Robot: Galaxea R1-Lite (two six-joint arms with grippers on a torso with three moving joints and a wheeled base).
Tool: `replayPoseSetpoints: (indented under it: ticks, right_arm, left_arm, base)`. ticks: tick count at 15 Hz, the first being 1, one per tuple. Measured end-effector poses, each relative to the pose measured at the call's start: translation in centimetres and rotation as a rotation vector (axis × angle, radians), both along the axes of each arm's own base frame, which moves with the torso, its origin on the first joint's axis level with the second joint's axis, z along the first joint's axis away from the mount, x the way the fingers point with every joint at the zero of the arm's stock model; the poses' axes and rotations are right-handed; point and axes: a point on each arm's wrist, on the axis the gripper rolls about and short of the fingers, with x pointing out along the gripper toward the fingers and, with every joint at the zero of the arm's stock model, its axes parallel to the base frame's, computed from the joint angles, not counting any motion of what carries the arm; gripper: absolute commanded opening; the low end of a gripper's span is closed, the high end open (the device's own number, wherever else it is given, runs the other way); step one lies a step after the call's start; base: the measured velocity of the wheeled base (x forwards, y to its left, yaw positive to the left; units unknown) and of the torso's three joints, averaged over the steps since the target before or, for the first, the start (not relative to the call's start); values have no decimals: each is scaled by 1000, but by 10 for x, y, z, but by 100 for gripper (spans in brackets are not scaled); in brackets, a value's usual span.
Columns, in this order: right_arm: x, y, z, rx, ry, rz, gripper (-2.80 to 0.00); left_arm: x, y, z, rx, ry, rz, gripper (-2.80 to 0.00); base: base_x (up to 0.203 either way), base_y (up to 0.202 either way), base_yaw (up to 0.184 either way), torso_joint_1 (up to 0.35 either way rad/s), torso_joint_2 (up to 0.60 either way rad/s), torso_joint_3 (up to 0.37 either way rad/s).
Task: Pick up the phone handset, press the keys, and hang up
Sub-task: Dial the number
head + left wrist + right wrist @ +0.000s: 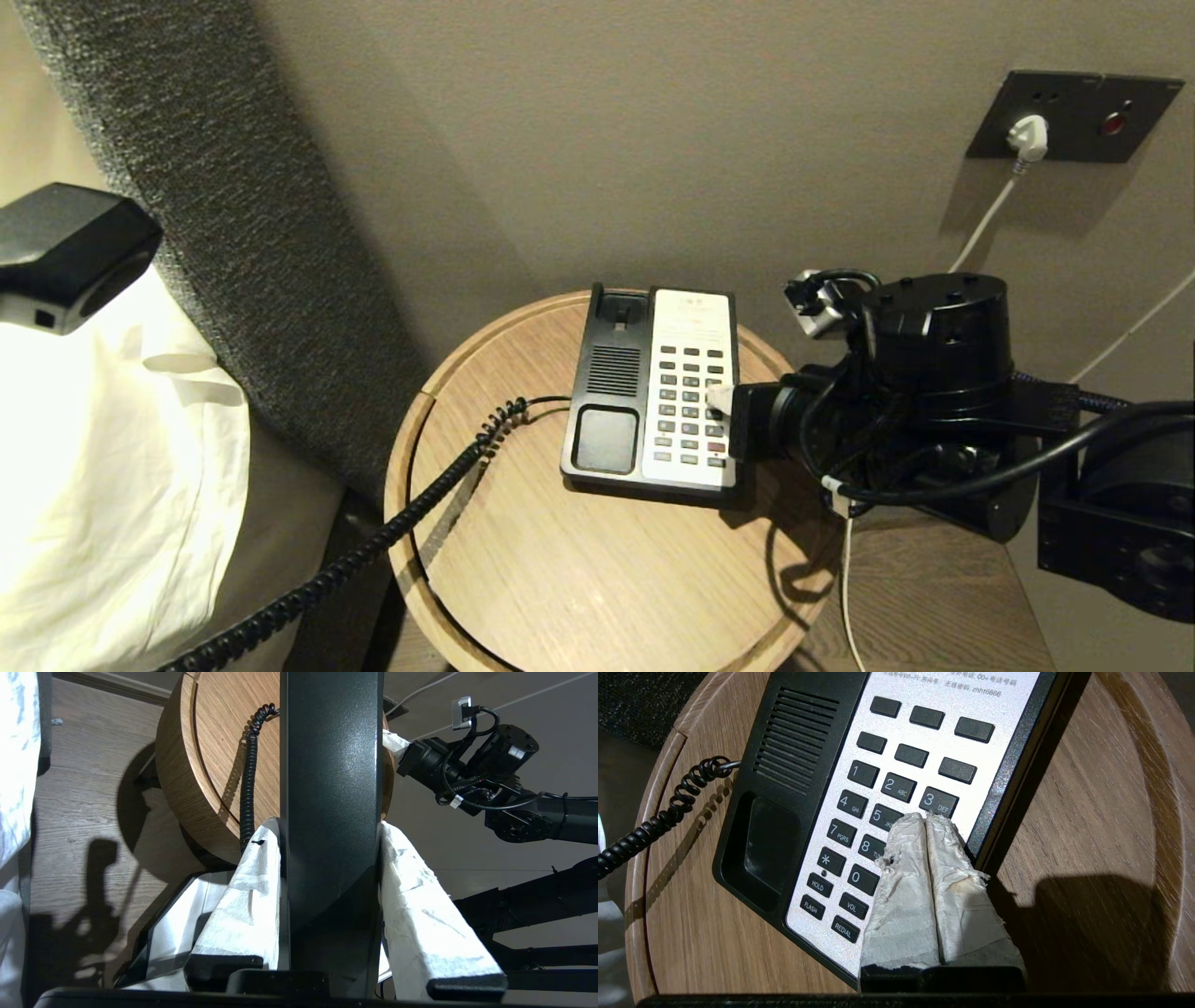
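A: Head view: the phone base [651, 392] is seen on the round wooden table [579, 569], cradle empty; the coiled cord [411, 513] is led off the table edge.

B: Left wrist view: the handset [331, 812] is clamped by the left gripper [329, 833], off the table. Right wrist view: the right gripper [926, 822], fingers pressed together, is placed at the keypad [887, 788] beside key 6.

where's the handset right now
Off its cradle: the phone handset is clamped in the left pincer, left of the round table, near the white bedding.
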Motion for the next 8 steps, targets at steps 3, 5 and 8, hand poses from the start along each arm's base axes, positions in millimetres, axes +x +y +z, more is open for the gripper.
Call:
replayPoseSetpoints:
  ticks: [3, 5, 8]
  right_arm:
    - [-3, -2, 7, 16, -18, 1, -280]
    - [-9, -4, 10, 20, -22, 11, -280]
    - [-17, -5, 7, 10, -11, 27, -280]
  left_arm:
    - [0, 0, 0, -1, 2, -2, -280]
    - [0, 0, 0, 0, 3, -3, -280]
    - [0, 0, 0, -2, 1, -1, -280]
  base:
    - [0, 0, 0, 0, 0, 0]
    - [0, 0, 0, 0, 0, 0]
    - [0, 0, 0, 0, 0, 0]
